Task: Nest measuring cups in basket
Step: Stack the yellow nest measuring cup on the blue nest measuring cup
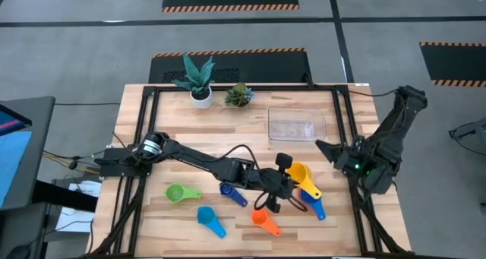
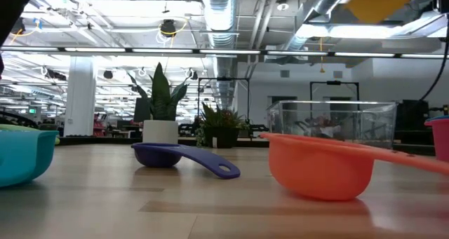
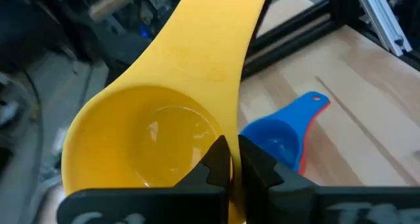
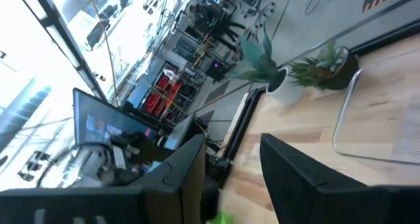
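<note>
My left gripper (image 1: 284, 172) reaches across the table and is shut on the yellow measuring cup (image 1: 301, 173), which also shows at the low view's top (image 2: 382, 1). Below it, a blue cup (image 3: 279, 140) lies nested over a red one (image 3: 306, 152) on the table. The green (image 1: 176, 192), dark blue (image 1: 231, 192), light blue (image 1: 209, 218) and orange (image 1: 264, 220) cups lie apart on the wood. The clear basket (image 1: 296, 124) stands on the table beyond them. My right gripper (image 1: 325, 148) hovers open between the basket and the yellow cup, touching nothing. My left gripper (image 3: 235, 155) pinches the yellow cup's side wall at the rim (image 3: 231, 135), near where the handle (image 3: 210, 46) leaves the bowl. One finger is inside the bowl and one outside. The cup is lifted clear of the table, with its handle pointing away from the gripper.
A white pot with a plant (image 1: 199, 80) and a small green plant (image 1: 239, 96) stand at the table's far edge. Black frame rails (image 1: 345, 130) run along the table's sides. Bare wood lies between the basket and the loose cups.
</note>
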`<move>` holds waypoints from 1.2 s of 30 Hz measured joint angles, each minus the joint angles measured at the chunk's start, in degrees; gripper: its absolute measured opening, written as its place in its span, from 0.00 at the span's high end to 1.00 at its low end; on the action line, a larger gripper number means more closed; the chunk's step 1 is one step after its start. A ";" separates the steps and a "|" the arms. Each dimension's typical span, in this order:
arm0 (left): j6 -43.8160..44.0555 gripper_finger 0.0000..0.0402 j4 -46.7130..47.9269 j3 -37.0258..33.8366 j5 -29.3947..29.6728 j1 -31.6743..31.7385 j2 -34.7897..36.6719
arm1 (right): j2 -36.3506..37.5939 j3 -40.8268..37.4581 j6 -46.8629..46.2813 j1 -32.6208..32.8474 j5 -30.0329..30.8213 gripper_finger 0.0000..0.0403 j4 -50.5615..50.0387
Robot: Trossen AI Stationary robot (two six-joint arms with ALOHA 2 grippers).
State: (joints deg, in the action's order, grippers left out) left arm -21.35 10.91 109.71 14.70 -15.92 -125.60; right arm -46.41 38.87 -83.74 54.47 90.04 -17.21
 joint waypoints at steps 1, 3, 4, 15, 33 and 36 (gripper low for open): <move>1.33 1.00 0.53 0.80 -0.77 0.02 -0.97 | 0.68 0.00 0.06 -0.30 0.02 0.58 -0.05; 2.78 1.00 0.54 3.29 -1.77 0.06 -3.86 | 1.81 0.00 0.20 -0.70 0.00 0.58 -0.11; 3.18 1.00 1.35 4.98 -1.90 -0.10 -5.42 | 2.26 0.00 0.25 -0.82 -0.02 0.59 -0.17; 2.77 1.00 8.38 22.58 -9.80 -2.08 -18.59 | 6.40 0.02 4.70 -0.89 -1.16 0.59 -0.24; 6.18 1.00 8.65 22.78 -15.56 2.80 -18.86 | 7.87 0.00 7.91 -0.84 -3.41 0.58 0.03; 5.32 1.00 9.39 22.75 -15.98 2.11 -18.86 | 7.87 0.00 7.89 -0.84 -3.54 0.58 0.02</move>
State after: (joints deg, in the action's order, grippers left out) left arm -16.03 20.30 132.46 -1.28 -13.82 -144.46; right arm -38.54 38.87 -75.85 53.63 86.50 -17.19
